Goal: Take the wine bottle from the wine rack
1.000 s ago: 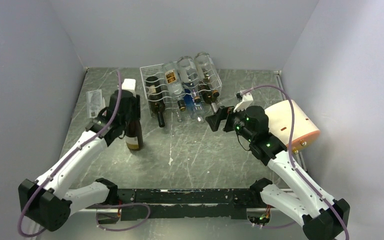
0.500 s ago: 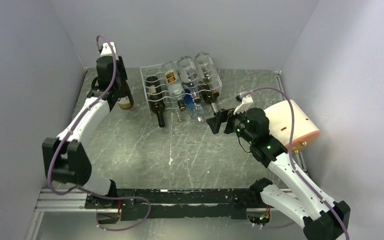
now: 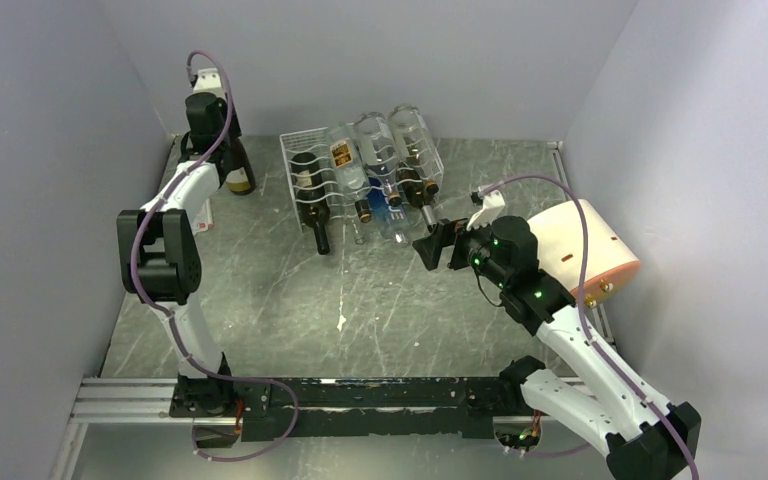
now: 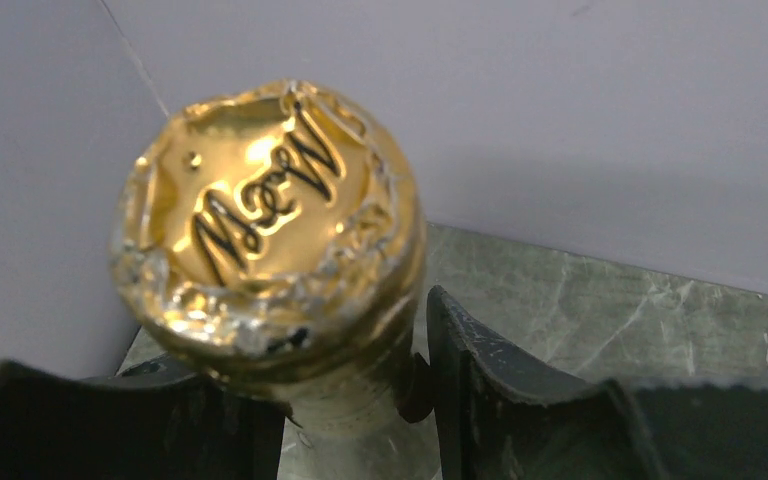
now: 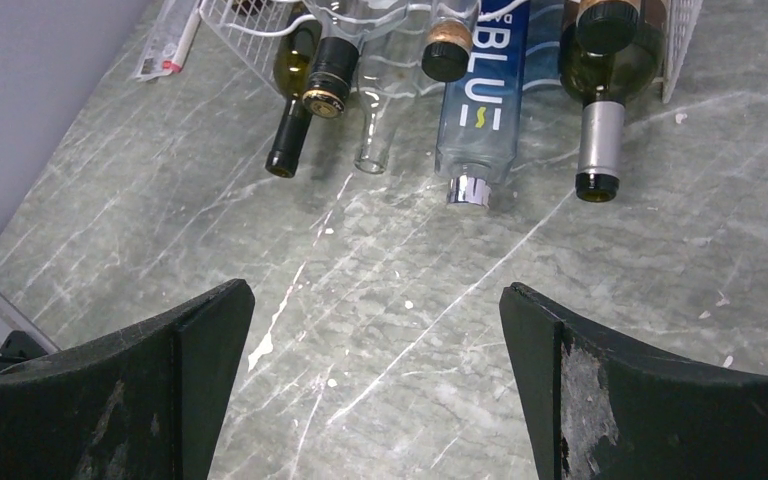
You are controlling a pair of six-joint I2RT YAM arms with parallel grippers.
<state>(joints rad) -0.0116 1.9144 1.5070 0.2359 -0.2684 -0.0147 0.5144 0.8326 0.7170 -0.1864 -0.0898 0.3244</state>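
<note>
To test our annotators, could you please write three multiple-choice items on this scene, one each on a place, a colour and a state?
1. Where is the wine bottle?
A. lying flat at the near edge
B. upright, left of the wine rack, near the far left corner
C. beside the right arm's base

2. What colour is its foil cap?
A. red
B. black
C. gold

3. How is the right gripper?
A. open, holding nothing
B. shut on a bottle neck
C. shut on a wire

Answers: 1 B, the left gripper holds it there by the neck; 2 C, the left wrist view shows shiny gold; 3 A, its jaws stand wide apart over bare table.
</note>
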